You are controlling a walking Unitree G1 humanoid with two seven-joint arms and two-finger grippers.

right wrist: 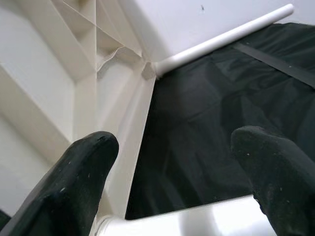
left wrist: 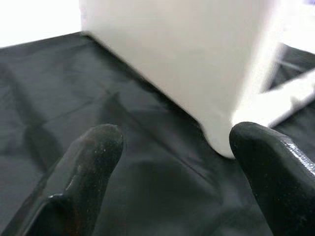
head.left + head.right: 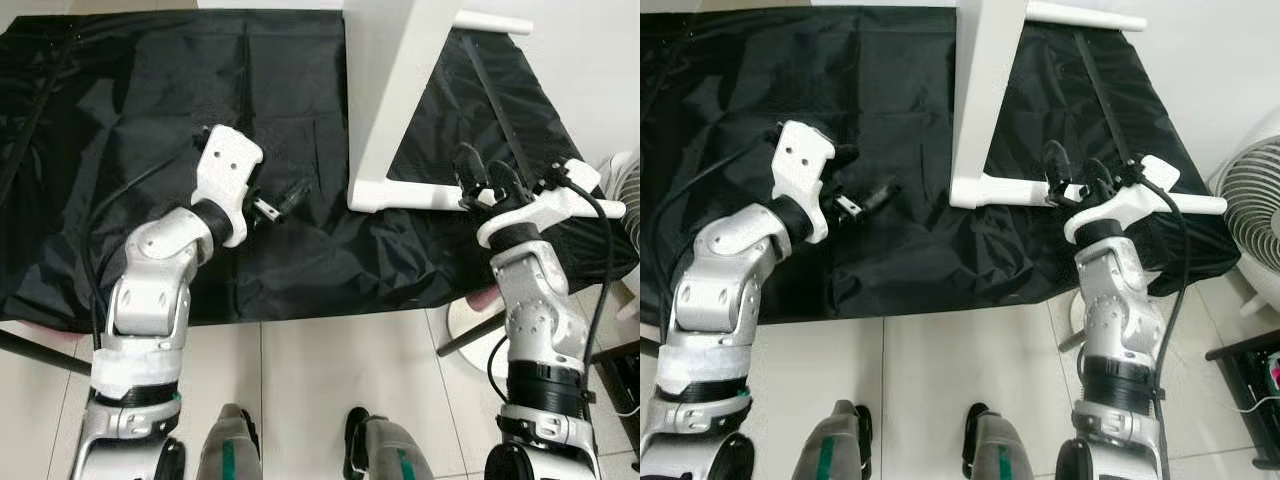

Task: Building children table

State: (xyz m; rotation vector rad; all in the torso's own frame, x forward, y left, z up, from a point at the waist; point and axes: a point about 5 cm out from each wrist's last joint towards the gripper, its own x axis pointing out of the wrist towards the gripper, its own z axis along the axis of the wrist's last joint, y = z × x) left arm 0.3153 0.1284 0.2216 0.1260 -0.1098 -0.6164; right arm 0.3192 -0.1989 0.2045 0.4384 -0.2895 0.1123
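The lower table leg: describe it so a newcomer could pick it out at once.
Find the black cloth draped over the raised table, then the white tabletop standing on edge on it. The lower table leg is the white round rod lying along the cloth from the tabletop's bottom corner toward the right claw.

Bare black cloth (image 3: 150,130) lies open leftward; the white tabletop (image 3: 385,90) blocks the middle.
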